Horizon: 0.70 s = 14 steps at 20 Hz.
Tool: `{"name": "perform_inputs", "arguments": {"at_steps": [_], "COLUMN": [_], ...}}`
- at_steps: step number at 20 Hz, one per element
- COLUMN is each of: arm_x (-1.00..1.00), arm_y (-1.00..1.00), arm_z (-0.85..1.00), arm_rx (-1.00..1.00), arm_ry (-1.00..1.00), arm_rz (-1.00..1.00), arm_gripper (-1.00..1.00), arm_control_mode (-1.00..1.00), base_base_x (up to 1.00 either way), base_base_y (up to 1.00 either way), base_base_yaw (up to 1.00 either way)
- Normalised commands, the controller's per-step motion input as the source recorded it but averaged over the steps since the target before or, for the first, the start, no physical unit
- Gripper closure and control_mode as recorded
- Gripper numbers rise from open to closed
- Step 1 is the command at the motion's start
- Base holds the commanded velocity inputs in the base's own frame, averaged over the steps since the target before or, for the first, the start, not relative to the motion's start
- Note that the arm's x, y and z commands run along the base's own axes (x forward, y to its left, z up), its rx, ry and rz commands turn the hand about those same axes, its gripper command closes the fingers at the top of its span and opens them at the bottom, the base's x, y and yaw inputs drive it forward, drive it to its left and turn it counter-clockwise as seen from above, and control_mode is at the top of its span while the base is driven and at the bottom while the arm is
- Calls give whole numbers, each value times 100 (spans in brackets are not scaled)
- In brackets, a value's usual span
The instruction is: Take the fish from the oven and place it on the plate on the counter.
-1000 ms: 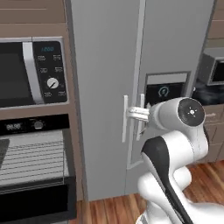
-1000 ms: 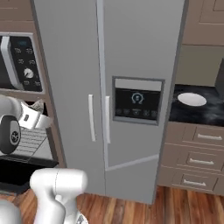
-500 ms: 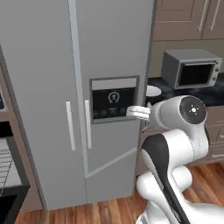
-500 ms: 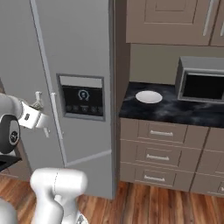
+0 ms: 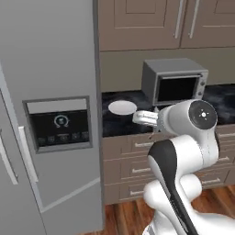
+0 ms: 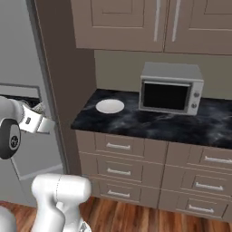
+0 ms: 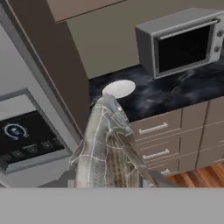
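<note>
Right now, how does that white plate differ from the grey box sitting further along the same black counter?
The plate is round, flat and white; the grey countertop appliance is boxy, with a dark glass door and knobs. The plate lies low on the counter; the appliance stands much taller. The plate sits nearer the fridge; the appliance is further right. Both rest on the same counter.

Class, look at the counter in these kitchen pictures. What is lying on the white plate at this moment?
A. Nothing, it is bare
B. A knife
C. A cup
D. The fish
A: the plate lies bare on the counter beside the small grey appliance, while the fish shows close up at the gripper in the hand view, away from the plate.
</note>
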Motion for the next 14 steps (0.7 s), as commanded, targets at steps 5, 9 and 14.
{"name": "perform_inputs", "arguments": {"at_steps": [5, 9, 14], "arm_x": [0, 0, 0], "arm_y": [0, 0, 0], "arm_z": [0, 0, 0], "arm_rx": [0, 0, 0], "arm_ry": [0, 0, 0], "arm_rz": [0, 0, 0], "arm_gripper": [100, 100, 100], "arm_control_mode": [100, 100, 100], "base_base_x": [67, 62, 74], "base_base_y": [-79, -50, -5], "base_base_yaw": [15, 13, 10]}}
